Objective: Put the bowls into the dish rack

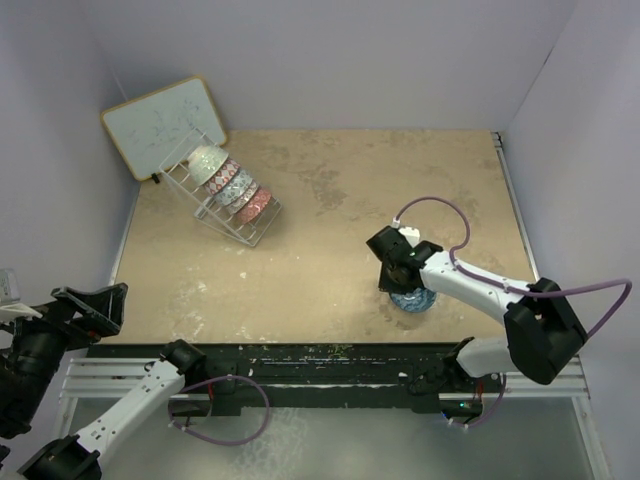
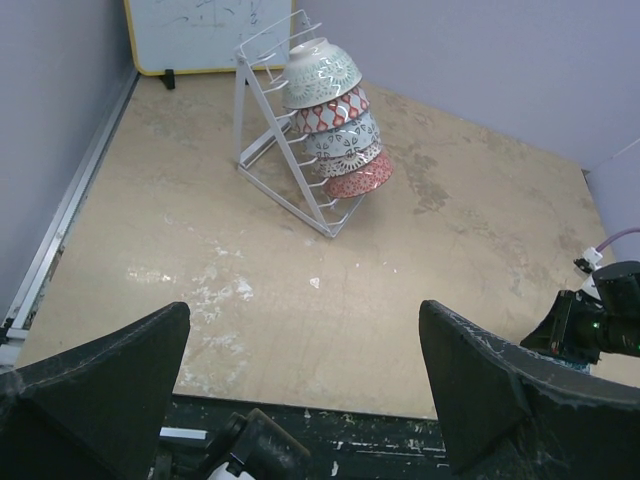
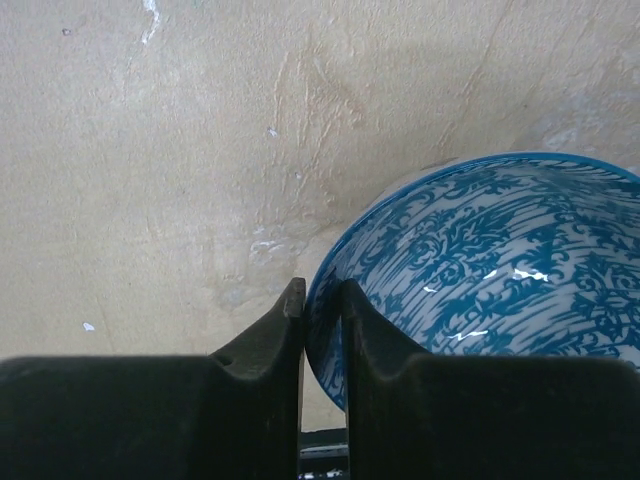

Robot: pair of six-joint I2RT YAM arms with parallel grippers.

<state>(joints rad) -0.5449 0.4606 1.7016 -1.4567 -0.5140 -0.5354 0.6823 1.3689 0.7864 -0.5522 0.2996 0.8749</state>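
A blue-patterned bowl (image 1: 413, 299) (image 3: 500, 250) sits on the table at the near right. My right gripper (image 1: 399, 283) (image 3: 320, 290) is shut on its rim, one finger inside the bowl and one outside. The white wire dish rack (image 1: 190, 170) (image 2: 262, 150) stands tilted at the far left. Several bowls (image 1: 232, 186) (image 2: 335, 115) are stacked on edge in it, a cream one on top and a red one lowest. My left gripper (image 1: 95, 305) (image 2: 303, 320) hangs open over the near left edge of the table, holding nothing.
A wood-framed whiteboard (image 1: 160, 125) (image 2: 200, 30) leans against the back wall behind the rack. Purple walls close in the table on the left, back and right. A black rail (image 1: 300, 360) runs along the near edge. The right arm (image 2: 600, 320) shows at the left wrist view's right edge.
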